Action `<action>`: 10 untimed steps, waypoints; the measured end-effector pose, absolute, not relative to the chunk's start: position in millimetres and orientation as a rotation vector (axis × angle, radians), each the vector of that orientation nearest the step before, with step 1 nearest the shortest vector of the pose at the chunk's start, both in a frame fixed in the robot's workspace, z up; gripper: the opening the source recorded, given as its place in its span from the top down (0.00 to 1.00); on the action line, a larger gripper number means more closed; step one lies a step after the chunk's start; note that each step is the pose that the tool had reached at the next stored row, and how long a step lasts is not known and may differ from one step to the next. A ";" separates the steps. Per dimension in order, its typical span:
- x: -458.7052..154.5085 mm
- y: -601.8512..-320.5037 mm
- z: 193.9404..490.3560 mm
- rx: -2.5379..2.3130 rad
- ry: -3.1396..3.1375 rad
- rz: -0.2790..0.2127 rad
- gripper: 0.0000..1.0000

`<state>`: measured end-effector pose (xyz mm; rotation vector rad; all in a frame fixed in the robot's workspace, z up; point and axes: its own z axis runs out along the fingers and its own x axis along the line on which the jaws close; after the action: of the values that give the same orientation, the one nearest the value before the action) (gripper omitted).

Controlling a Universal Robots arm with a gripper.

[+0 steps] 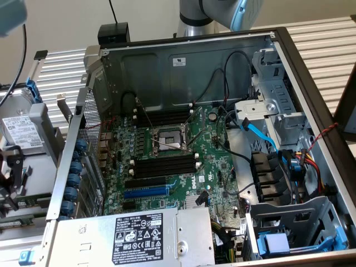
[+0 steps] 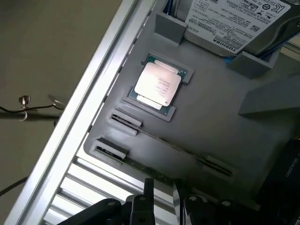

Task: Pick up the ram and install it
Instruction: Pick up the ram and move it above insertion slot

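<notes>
Two ram sticks stand on edge in grey holders on a grey tray [image 2: 225, 122]. I see each as a thin green line, one [image 2: 173, 144] between the holder blocks and one [image 2: 140, 165] closer to my gripper. My gripper [image 2: 163, 184] hangs just above the closer stick, open, with nothing between its dark fingers [image 2: 148, 183]. In the exterior view the open computer case holds a green motherboard [image 1: 214, 161] with black memory slots [image 1: 167, 164] on both sides of the processor socket [image 1: 169, 139].
On the tray a silver processor [image 2: 158, 85] sits in its holder and a hard drive [image 2: 234, 21] lies beyond it. An aluminium rail [image 2: 93, 89] edges the tray. Inside the case are a blue expansion slot [image 1: 146, 192], the power supply [image 1: 139, 233], loose cables [image 1: 261, 136] and drive bays [image 1: 300, 228].
</notes>
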<state>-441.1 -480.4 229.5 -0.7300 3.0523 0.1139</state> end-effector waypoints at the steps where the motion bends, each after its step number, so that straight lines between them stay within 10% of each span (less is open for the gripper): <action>1: -441.1 -480.4 229.3 -0.758 3.046 0.114 0.69; 10: -441.1 -480.4 227.7 -0.989 2.985 0.114 0.69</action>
<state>-441.1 -480.4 227.7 -0.9886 2.9851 0.1139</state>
